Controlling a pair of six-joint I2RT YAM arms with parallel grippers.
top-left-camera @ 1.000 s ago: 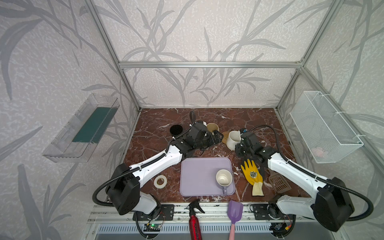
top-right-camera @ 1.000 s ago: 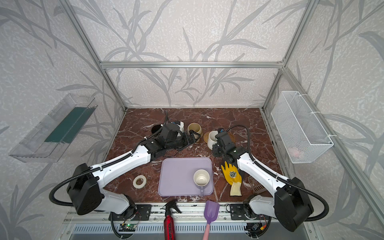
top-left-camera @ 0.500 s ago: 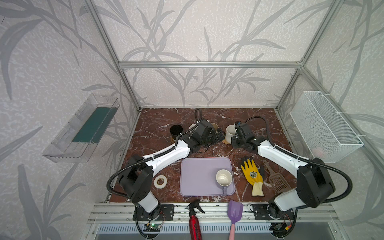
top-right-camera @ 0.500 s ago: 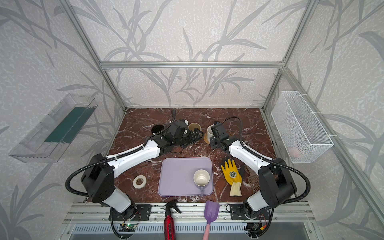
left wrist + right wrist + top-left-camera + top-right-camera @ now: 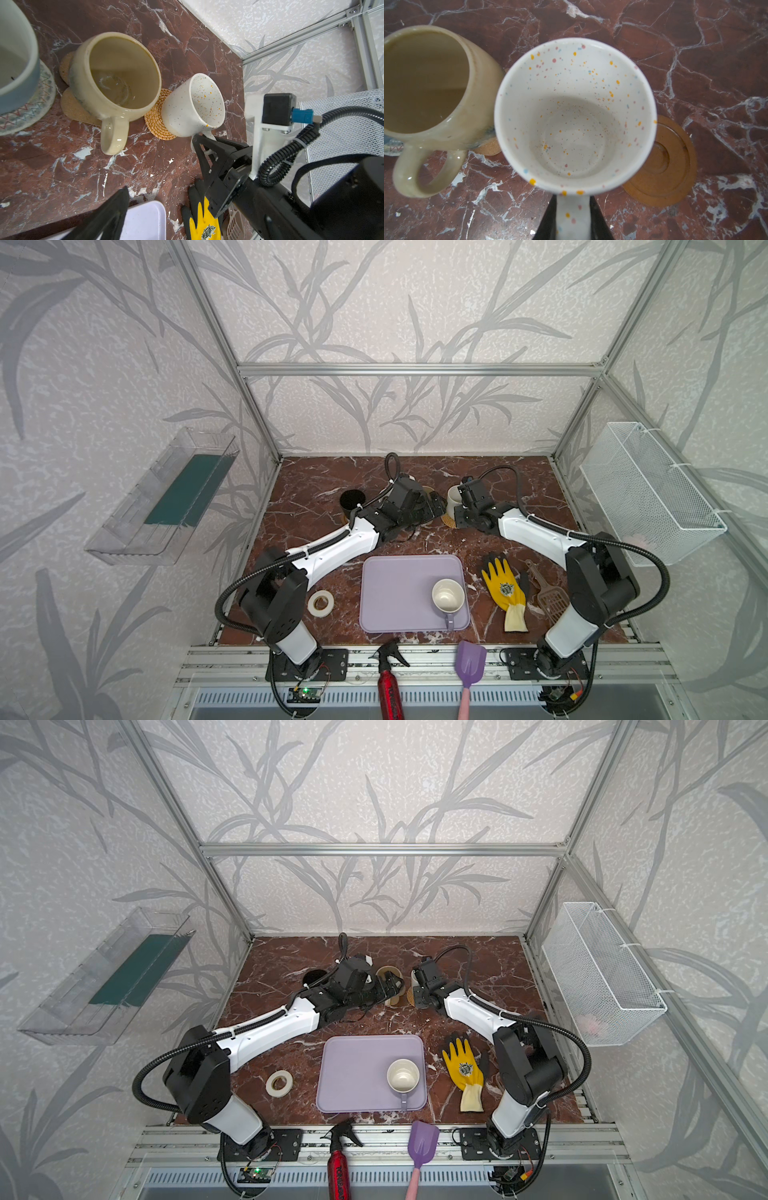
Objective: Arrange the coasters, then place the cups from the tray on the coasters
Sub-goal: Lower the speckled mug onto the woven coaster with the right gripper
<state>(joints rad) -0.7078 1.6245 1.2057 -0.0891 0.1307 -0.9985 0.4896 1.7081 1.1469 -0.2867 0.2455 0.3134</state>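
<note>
**White speckled ceramic mug [image 5: 575,116] held by its handle, one mug waiting on the tray**

Right gripper [image 5: 573,218] is pinching the mug's handle, jaws narrow on it. Left gripper [image 5: 386,986] is hanging wide and holding nothing, just beside the rounded beige glazed mug [image 5: 116,76], which is sitting on the tan flower-shaped cork coaster [image 5: 70,108].

Handling: it's glazed ceramic, so I'm expecting stiff, slick, chippable and fairly weighty. The rim is flaring over a small foot, so it's probably tippy. The handle is the right place to take hold, but a handle-only pinch is likely letting it swing, so lower slowly.

Views: the left wrist view is showing the mug's foot over the golden woven rattan round coaster [image 5: 155,122], near one edge. Touching or not, can't tell. The right wrist view is hiding that coaster under the mug, but showing an empty amber-brown rimmed disc coaster [image 5: 670,166] just beside it. Only the top views are showing the lavender-grey mug with white inside [image 5: 448,598] sitting on the flat lavender plastic tray [image 5: 395,593], handle pointing at the tray's near edge
</note>
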